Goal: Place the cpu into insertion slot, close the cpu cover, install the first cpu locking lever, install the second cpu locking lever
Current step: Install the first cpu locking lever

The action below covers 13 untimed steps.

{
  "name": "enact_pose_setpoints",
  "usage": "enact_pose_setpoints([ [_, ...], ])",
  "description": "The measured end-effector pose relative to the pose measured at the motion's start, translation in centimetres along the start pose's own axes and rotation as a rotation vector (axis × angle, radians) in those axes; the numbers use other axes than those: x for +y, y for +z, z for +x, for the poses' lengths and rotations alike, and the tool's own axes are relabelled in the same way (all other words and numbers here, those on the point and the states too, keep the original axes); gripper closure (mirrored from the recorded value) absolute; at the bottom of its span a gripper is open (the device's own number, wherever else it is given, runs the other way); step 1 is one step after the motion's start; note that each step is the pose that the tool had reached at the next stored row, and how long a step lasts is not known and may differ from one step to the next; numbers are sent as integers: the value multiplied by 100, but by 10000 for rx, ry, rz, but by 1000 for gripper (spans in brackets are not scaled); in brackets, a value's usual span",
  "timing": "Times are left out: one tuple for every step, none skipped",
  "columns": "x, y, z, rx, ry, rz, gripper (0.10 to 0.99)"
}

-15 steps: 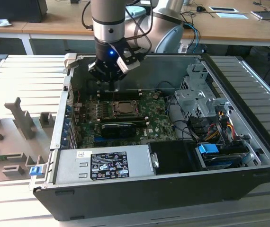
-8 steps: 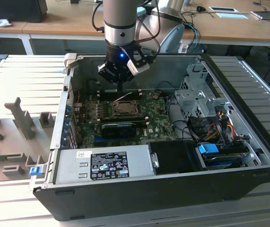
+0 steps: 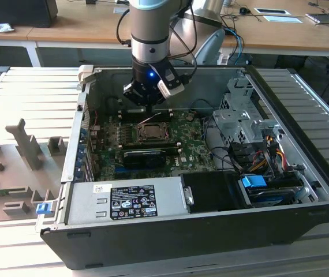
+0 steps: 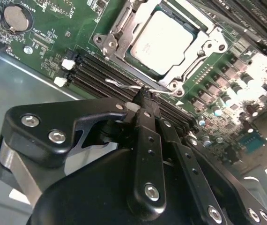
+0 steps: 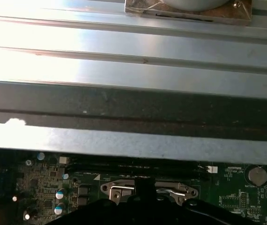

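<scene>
Gripper (image 4: 145, 96) was clenched on a thin wire lever (image 4: 124, 85) beside the cover (image 4: 189, 61), cpu (image 4: 164, 40) already seated. Best approach: keep grip firm, swing slow & low.

The gripper (image 3: 145, 95) hangs low inside the open computer case (image 3: 303, 190), just above the insertion slot (image 3: 151, 131). Access from above is open. The rear case wall (image 5: 133, 101) stands close behind. A drive cage (image 3: 242, 115) blocks the exterior view's right; the power supply (image 3: 124, 201) bounds the near side.
</scene>
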<state>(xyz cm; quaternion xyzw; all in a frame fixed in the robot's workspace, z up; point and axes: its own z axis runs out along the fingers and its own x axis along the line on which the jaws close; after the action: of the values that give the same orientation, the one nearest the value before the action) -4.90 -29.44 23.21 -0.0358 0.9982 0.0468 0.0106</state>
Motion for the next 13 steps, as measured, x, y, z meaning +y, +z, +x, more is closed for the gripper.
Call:
enact_pose_setpoints([
  [8, 8, -4, 1, 0, 1, 980],
  [17, 14, -10, 0, -1, -1, 980],
  [25, 19, -17, 1, -3, -1, 980],
  [32, 23, -27, 1, -5, -1, 980],
  [37, 29, -46, -1, -1, -2, 980],
  [38, 34, -58, -1, -1, -3, 980],
  [36, 48, -75, 0, 0, -7, 980],
  [36, 50, -76, 0, -1, -9, 980],
  [36, 53, -76, -1, -1, -10, 980],
  [36, 54, -76, -1, -1, -10, 980],
  [36, 55, -75, -1, -1, -11, 980],
  [36, 57, -75, -1, -1, -13, 980],
  [36, 59, -75, -2, -1, -15, 980],
])
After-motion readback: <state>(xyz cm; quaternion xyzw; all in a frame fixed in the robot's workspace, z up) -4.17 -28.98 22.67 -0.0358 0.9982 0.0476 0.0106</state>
